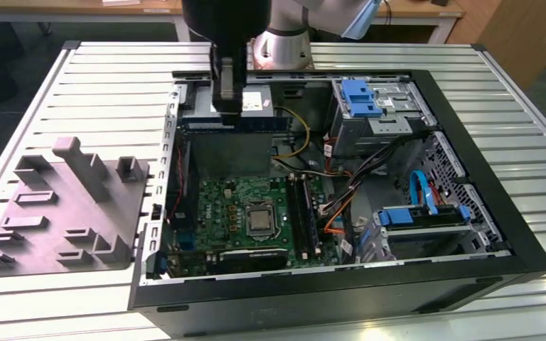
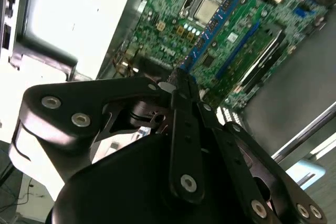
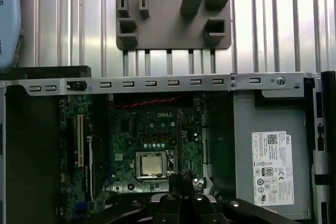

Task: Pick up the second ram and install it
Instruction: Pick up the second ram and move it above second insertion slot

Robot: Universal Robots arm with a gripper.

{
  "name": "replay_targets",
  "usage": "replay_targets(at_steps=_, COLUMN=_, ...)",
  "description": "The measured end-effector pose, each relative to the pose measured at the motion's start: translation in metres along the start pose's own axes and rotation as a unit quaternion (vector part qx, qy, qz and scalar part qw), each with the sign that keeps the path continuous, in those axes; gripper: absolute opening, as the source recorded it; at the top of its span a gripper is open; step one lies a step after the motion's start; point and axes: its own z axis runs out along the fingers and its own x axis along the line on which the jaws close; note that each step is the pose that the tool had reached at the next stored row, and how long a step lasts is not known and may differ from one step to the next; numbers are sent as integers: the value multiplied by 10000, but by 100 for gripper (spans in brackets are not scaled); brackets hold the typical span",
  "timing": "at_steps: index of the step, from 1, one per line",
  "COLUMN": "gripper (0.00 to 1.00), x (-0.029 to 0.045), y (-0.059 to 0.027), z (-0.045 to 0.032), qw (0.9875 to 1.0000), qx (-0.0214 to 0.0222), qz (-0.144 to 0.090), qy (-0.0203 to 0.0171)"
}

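We see the gripper [image 2: 177, 80] pinching the second ram [image 2: 212, 27] by its flat faces; we judge it light, stiff, brittle, best held off its contacts.

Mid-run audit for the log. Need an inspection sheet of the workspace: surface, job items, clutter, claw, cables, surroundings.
Surface: slatted metal table; open computer case lying on it.
Job's things: second ram held over the grey power-supply box, not in a slot; motherboard exposed.
Clutter: grey moulded fixture on the table at the exterior view's left of the case.
Claw: claw shut on the ram.
Cables: yellow cable, orange wires and blue cable inside the case, apart from the ram.
Surroundings: wooden desks behind.
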Motion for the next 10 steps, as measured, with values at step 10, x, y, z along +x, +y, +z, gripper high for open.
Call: replay_targets(at_steps=10, gripper=12, x=-14, y=-310, z=38, qw=10000, qx=0, qz=0, qy=-1)
